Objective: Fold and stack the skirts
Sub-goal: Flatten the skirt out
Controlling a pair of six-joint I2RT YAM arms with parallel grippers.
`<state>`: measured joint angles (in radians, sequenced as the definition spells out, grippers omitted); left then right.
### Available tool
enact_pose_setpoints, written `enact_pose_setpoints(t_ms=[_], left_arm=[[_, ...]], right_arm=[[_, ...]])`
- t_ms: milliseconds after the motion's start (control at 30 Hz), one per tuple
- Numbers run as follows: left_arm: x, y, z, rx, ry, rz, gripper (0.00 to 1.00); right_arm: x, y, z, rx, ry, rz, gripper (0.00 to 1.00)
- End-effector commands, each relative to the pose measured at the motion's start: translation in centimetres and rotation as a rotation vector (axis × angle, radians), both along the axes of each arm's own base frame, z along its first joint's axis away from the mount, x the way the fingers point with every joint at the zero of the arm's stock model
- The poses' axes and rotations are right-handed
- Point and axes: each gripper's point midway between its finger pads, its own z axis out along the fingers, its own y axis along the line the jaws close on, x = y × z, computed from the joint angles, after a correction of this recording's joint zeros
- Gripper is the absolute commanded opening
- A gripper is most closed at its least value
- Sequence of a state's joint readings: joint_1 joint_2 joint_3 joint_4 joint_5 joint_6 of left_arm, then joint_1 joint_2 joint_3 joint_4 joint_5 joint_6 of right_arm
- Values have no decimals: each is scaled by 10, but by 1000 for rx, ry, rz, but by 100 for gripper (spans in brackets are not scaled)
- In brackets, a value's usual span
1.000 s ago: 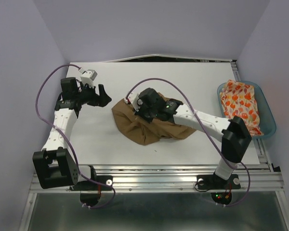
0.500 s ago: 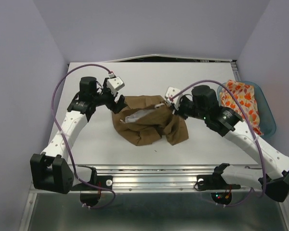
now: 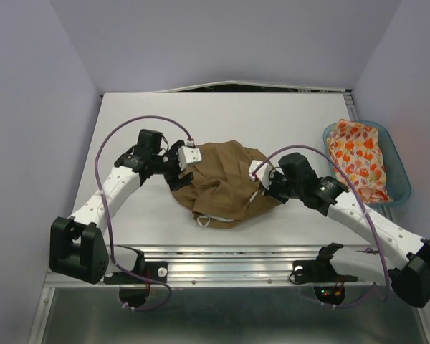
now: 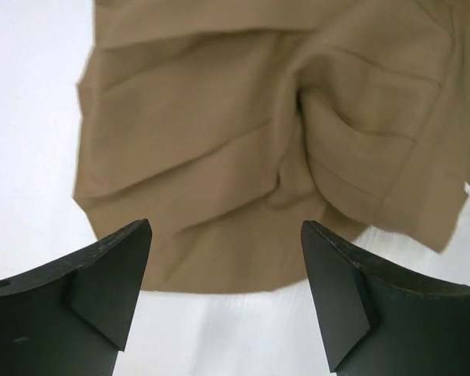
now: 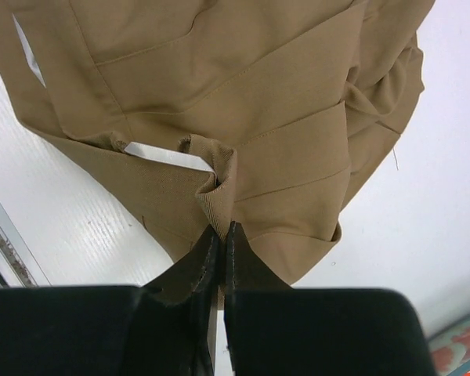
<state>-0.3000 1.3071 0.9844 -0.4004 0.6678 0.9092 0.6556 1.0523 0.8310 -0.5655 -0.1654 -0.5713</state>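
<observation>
While your right gripper [image 5: 221, 231] clamps a fold at the tan skirt [image 3: 222, 183]'s 3 o'clock edge, your left gripper [image 3: 180, 172] gapes wide and empty at its 9 o'clock. It lies crumpled mid-table [image 3: 143, 129]; the printed skirt [image 3: 358, 154] sits in the tub [image 3: 400, 172], at 3 o'clock.

The tan skirt [image 3: 226, 179] lies rumpled in a rounded heap between the tools, an edge fold pinched in the closed right tool [image 5: 221, 231], its left side just before the spread left tool [image 3: 180, 170], while the leaf-print skirt [image 3: 358, 154] sits bunched well right of the right tool.
</observation>
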Motion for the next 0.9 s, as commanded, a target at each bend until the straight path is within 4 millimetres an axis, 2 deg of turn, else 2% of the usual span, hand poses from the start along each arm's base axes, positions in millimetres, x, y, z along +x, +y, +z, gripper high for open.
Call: enact_pose_setpoints(t_ms=[0,167,200,267,300,400,433,567,733,800,867], left_arm=[[-36,16,-22,111,-55,-102,89],[-59,29,-19,144,-223,-150,94],[-68,31,-28,160,-245,-183,94],[-78,29,-24,168,-324,-230,94],[-83,31,-35,193,-344,-260,94],[-92,24,-44,213,-403,-320,93],[-93,22,-46,216,-411,-335,93],[-97,6,-58,218,-423,-384,91],[-97,-22,-57,148,-435,-390,91],[-92,-33,-49,95,-429,-344,91],[-95,-44,-49,64,-387,-344,91]], right_arm=[[26,11,35,74,-84,-50,1],[42,12,52,148,-64,-151,1],[47,13,59,170,-70,-171,1],[58,13,67,221,-67,-234,1],[68,11,73,244,-74,-270,1],[86,5,81,296,-52,-364,1],[92,5,91,320,-58,-381,1],[104,2,103,385,-30,-447,1],[109,2,114,439,-15,-475,1],[108,4,118,454,-10,-471,1],[108,6,121,470,-7,-469,1]])
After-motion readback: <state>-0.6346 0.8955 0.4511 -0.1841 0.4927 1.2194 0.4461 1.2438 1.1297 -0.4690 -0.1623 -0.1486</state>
